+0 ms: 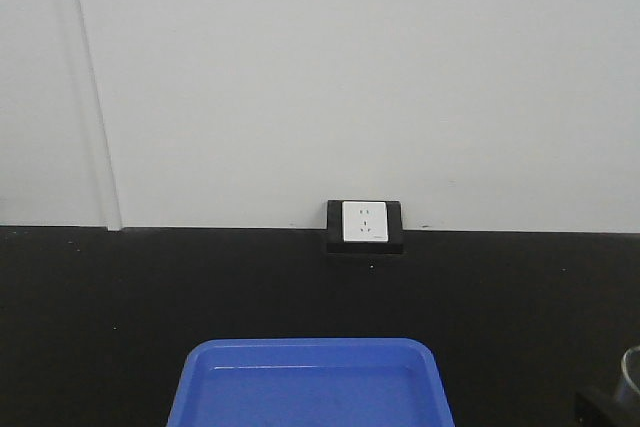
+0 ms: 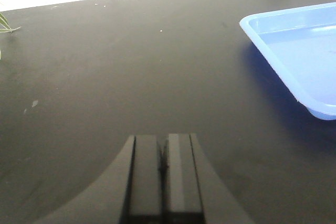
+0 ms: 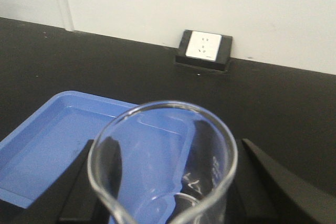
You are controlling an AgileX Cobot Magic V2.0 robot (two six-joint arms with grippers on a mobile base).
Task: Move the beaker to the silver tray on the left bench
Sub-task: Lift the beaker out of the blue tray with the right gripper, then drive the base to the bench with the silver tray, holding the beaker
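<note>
The clear glass beaker (image 3: 163, 166) fills the lower middle of the right wrist view, held upright above the black countertop (image 3: 283, 103) of the bench. My right gripper (image 3: 165, 195) is shut on it, with a black finger on each side. In the front view only a sliver of the beaker (image 1: 632, 372) and the gripper (image 1: 603, 409) shows at the bottom right. My left gripper (image 2: 164, 148) is shut and empty, low over bare black countertop (image 2: 131, 66). The silver tray is out of view.
A blue plastic tray (image 1: 310, 387) lies on the bench in front, left of the beaker (image 3: 47, 145) and right of the left gripper (image 2: 294, 51). A white socket in a black box (image 1: 364, 223) sits at the wall. A green leaf (image 2: 6, 24) shows at far left.
</note>
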